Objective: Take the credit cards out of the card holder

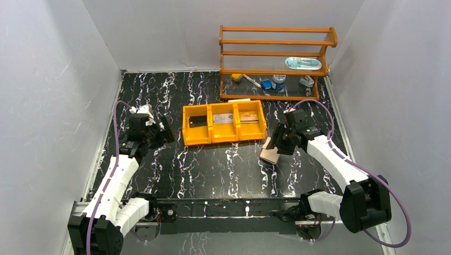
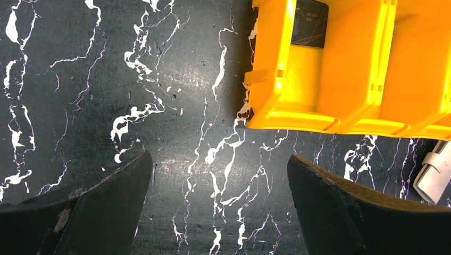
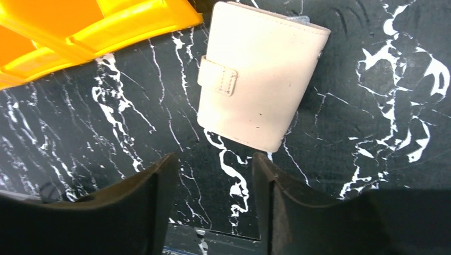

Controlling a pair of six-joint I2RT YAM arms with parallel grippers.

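Item one, my left gripper: fingers spread wide apart with nothing between them, poised over a bare stretch of the black white-veined table, just left of the orange tray. Item two, my right gripper: fingers partly apart and clamped on nothing, with only tabletop showing in the gap. It hangs above the card holder, and I see no contact with it. Item three, the card holder: folded shut, cream-tan outer face up, lying flat on the table just off the tray's right-hand near corner, turned at a slight angle. Its strap tab lies across the left edge. A thin grey-blue sliver peeks out at the far edge, and I cannot tell whether that is a card or the lining. Item four, the tray: three compartments side by side, each holding one flat card, namely a dark card on the left, a greyish card in the middle and a tan-and-grey card on the right. Item five, a wooden rack at the back of the table, carrying several small objects on its lower shelves that are too small to name.
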